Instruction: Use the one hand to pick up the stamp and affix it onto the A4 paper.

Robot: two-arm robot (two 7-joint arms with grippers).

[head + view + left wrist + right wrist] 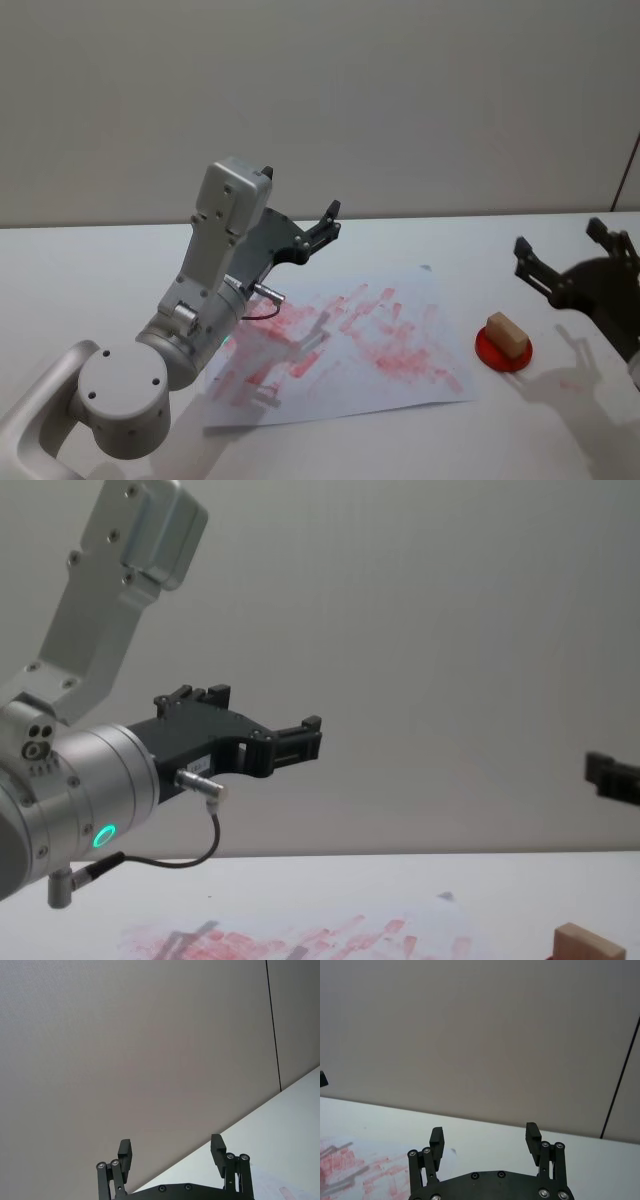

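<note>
The stamp (506,333) is a small tan wooden block resting on a round red ink pad (503,352), on the table just right of the A4 paper (350,340). The sheet is white and covered in smudgy red prints. My right gripper (558,236) hovers open to the right of the stamp and slightly beyond it, holding nothing. In the right wrist view its fingers (437,1139) stand wide apart over the table, with the paper's edge (350,1167) to one side. My left gripper (325,225), also open and empty, is raised above the paper's far left part. The stamp's top (590,948) shows low in the chest view.
The left arm's big silver joints (180,330) and its green-lit wrist ring (104,835) take up the near left of the table. A plain grey wall (400,100) rises behind the white table (100,260). A thin dark seam runs down the wall at the far right.
</note>
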